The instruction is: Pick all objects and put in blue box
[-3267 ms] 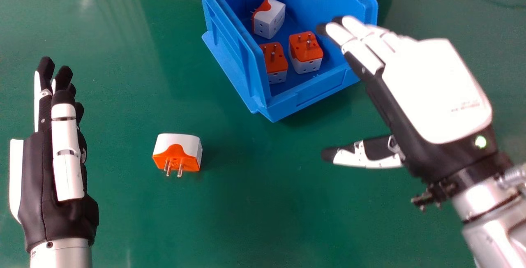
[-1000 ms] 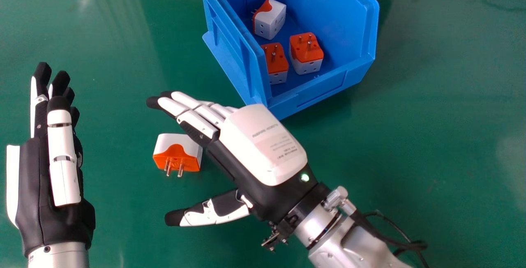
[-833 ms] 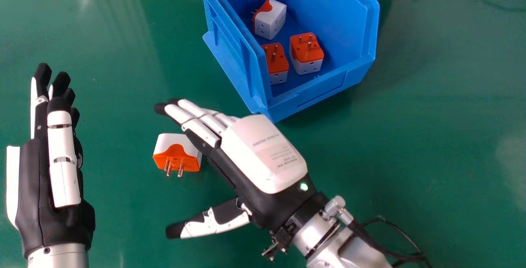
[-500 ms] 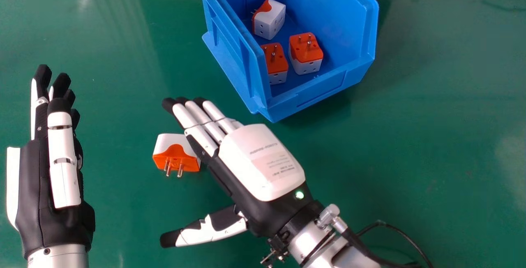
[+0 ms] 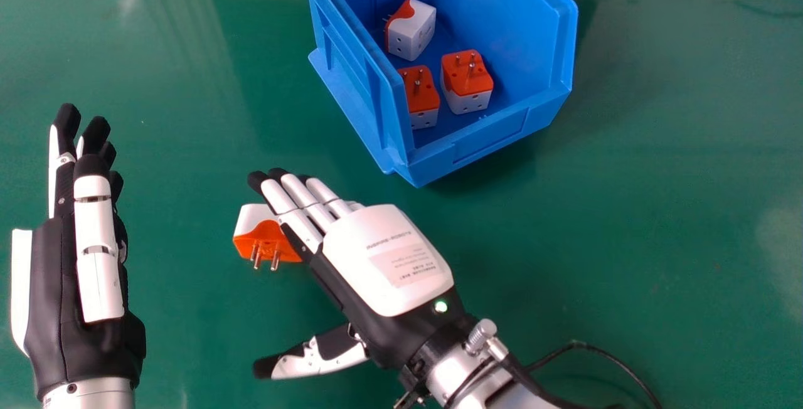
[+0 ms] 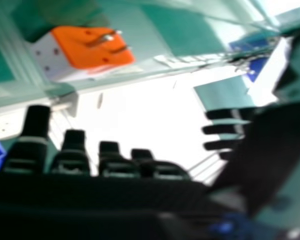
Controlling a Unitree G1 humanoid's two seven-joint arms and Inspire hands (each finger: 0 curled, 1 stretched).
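Right hand (image 5: 382, 265) spread, fingers straight, thumb apart; loose adapter (image 5: 263, 241) just beside its fingers, thumb side; left hand (image 5: 88, 315) farther off.

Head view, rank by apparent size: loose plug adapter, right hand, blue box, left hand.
1. Blue box, even cut off by the top edge
2. Left hand and right hand: too alike to rank
3. Loose plug adapter, partly covered
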